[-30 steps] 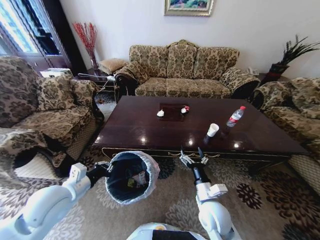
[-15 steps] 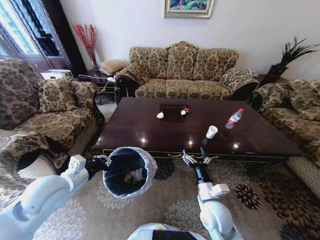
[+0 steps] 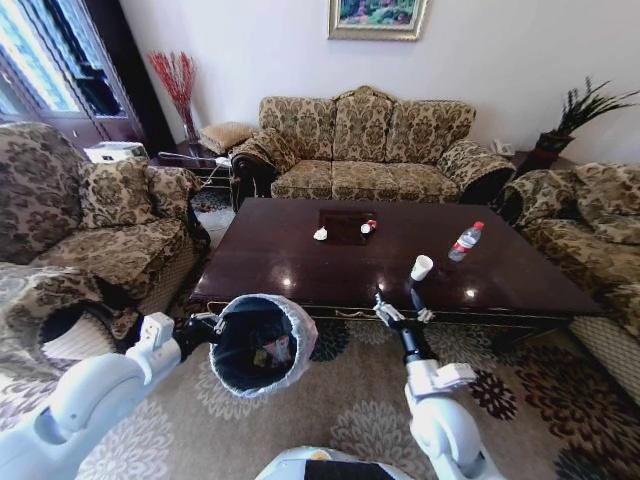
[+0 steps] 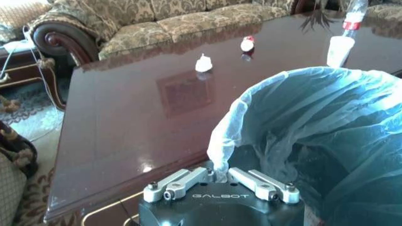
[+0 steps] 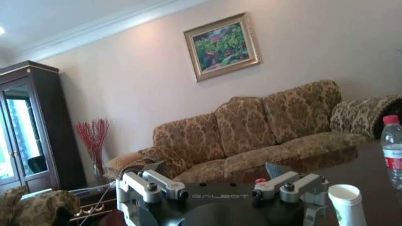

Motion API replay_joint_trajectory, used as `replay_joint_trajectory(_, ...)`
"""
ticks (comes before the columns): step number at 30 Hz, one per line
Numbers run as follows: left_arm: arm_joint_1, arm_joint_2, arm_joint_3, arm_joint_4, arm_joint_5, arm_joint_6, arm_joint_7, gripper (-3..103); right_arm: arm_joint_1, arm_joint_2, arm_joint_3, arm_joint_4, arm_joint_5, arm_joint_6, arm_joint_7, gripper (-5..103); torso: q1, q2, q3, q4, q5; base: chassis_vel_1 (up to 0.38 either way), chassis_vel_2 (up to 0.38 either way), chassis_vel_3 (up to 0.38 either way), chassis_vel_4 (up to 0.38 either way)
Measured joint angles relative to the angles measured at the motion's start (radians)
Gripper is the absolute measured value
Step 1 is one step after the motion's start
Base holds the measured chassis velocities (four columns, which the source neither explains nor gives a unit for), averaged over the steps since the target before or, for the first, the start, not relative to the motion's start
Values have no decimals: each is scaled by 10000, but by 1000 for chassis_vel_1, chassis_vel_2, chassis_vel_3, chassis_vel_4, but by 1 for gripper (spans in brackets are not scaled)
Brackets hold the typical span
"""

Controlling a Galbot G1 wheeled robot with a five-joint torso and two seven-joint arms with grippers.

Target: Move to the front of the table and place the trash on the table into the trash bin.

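Glossy dark brown wood formed the bench (image 3: 300, 262), set on patterned carpet among floral sofas. Four items of trash were recorded on its top: a crumpled white paper (image 3: 320, 234) and a red-and-white scrap (image 3: 368, 227) toward the far sofa, on either side of a dark square mat (image 3: 344, 224); a white paper cup (image 3: 422, 267) nearer the front edge on the right; a clear red-capped water bottle (image 3: 463, 241) just beyond the cup. The trash bin (image 3: 262, 343), black with a whitish plastic liner, was held off the floor before the bench's front edge, with scraps seen inside it. The left claw (image 4: 219, 181) was closed upon the bin's bagged rim. The right claw (image 3: 399, 306) was held with fingers spread apart at the front edge of the bench, near the paper cup but apart from it, with nothing between its fingers.
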Motion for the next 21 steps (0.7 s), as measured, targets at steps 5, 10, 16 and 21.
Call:
replay_joint_trajectory(5,-105,-37,101,98,73,0,30,0,-58,32,-57,-58,-17,-3,-8,100,114,261,144,2,0,0,0,0,0)
replay_joint_trajectory(10,-196,-123,143,145,99,-1,36,0,-34,19,-90,-151,-20,-14,-42,100,208,487,279,1,1,0,0,0,0)
replay_joint_trajectory(16,-232,-442,437,202,483,-2,144,0,-25,-71,-192,-262,-38,-51,-70,100,307,716,406,2,-2,0,0,0,0)
replay_joint_trajectory(21,-197,-561,494,292,658,-39,225,0,11,-105,-225,-361,-46,-82,-105,100,408,936,526,1,-1,0,0,0,0)
